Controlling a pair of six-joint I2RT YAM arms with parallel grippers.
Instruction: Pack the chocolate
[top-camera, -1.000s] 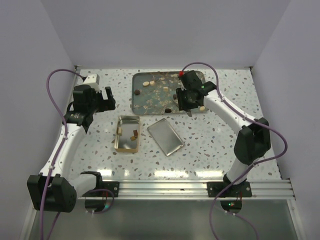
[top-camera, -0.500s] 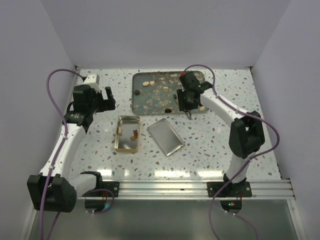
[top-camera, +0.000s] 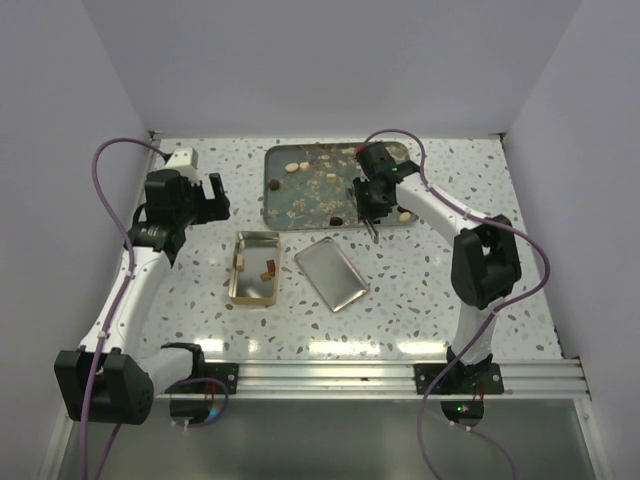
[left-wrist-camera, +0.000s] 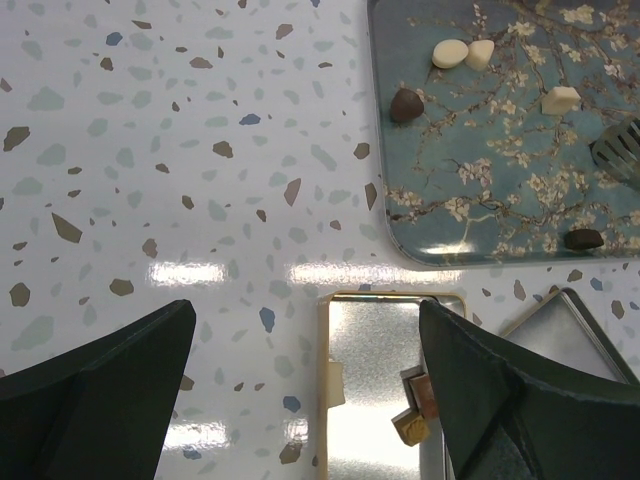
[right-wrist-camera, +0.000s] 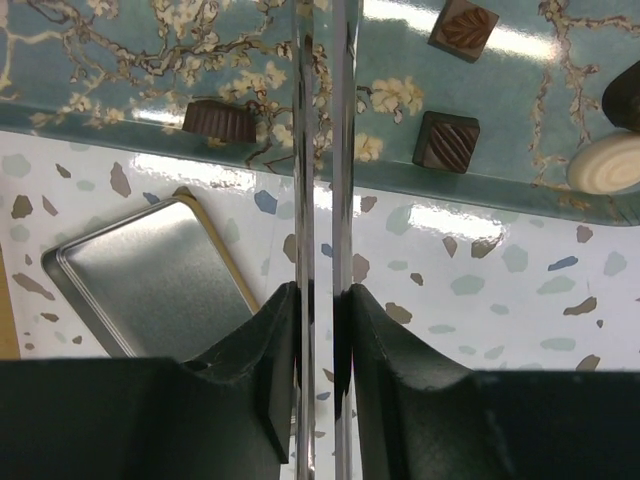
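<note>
Chocolate pieces lie scattered on the teal blossom tray (top-camera: 275, 200): a dark cup (right-wrist-camera: 220, 119), a ridged dark square (right-wrist-camera: 446, 141), a brown leaf piece (right-wrist-camera: 463, 29) and a cream one (right-wrist-camera: 606, 163). The open gold tin (top-camera: 252, 288) holds a few pieces (left-wrist-camera: 415, 405) and a cream one (left-wrist-camera: 334, 383). My right gripper (right-wrist-camera: 322, 300) is shut on steel tongs (right-wrist-camera: 345, 150), whose closed blades reach over the tray's near edge, empty. My left gripper (left-wrist-camera: 305, 320) is open and empty, high above the bare table left of the tray.
The tin's lid (top-camera: 332, 272) lies beside the tin, just near of the tray and left of the right gripper (top-camera: 370, 205). The tong tip (left-wrist-camera: 620, 150) shows over the tray in the left wrist view. Walls enclose the table on three sides.
The right arm's elbow has swung left and nearer the tray; the gripper with the tongs shifted slightly left along the tray's near edge. The left arm has not moved.
</note>
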